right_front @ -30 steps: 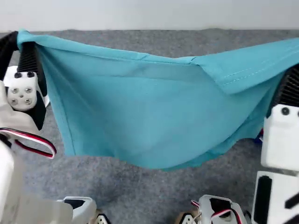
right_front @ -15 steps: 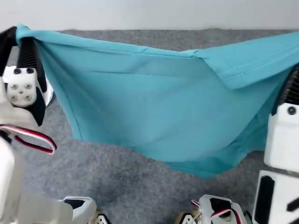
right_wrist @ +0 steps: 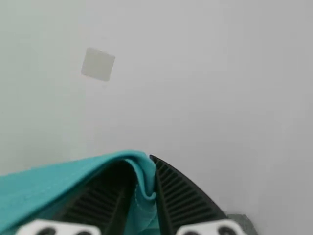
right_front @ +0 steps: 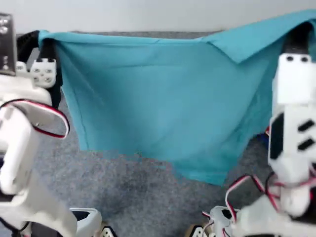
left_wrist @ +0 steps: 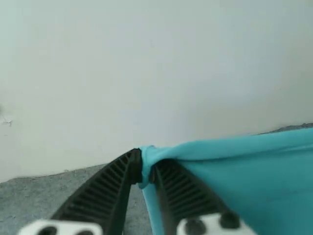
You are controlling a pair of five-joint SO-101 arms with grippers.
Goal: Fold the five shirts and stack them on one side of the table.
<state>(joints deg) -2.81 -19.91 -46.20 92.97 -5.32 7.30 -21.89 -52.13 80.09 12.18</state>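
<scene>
Over the grey table [right_front: 123, 197] the teal shirt [right_front: 163, 108] hangs stretched wide between the two arms, its top edge nearly level and its lower hem sagging towards the right arm's side. Whether that hem brushes the table I cannot tell. The left gripper [left_wrist: 145, 164] is pinched on one upper corner of the shirt, with a small nub of cloth showing between the jaws. The right gripper [right_wrist: 146, 176] is pinched on the opposite upper corner, where a fold of cloth bunches between its ribbed fingers [right_wrist: 183, 196].

The likeliest trouble is a slip. Each grip has only a little fabric, so pulling the corners further apart could tug one free, and the shirt would drop in a heap. Lowering it unevenly could also lay it down creased or skewed, since the hem already hangs lower on one side.

Behind the shirt stands a pale wall [right_front: 148, 15], close enough to limit any swing away from the arms. The arm bases [right_front: 84, 219] sit at the near edge of the table. A small blue and red scrap [right_front: 269, 136] peeps from under the shirt beside the right arm; I cannot tell what it is. A small square patch [right_wrist: 98, 64] sits on the wall.
</scene>
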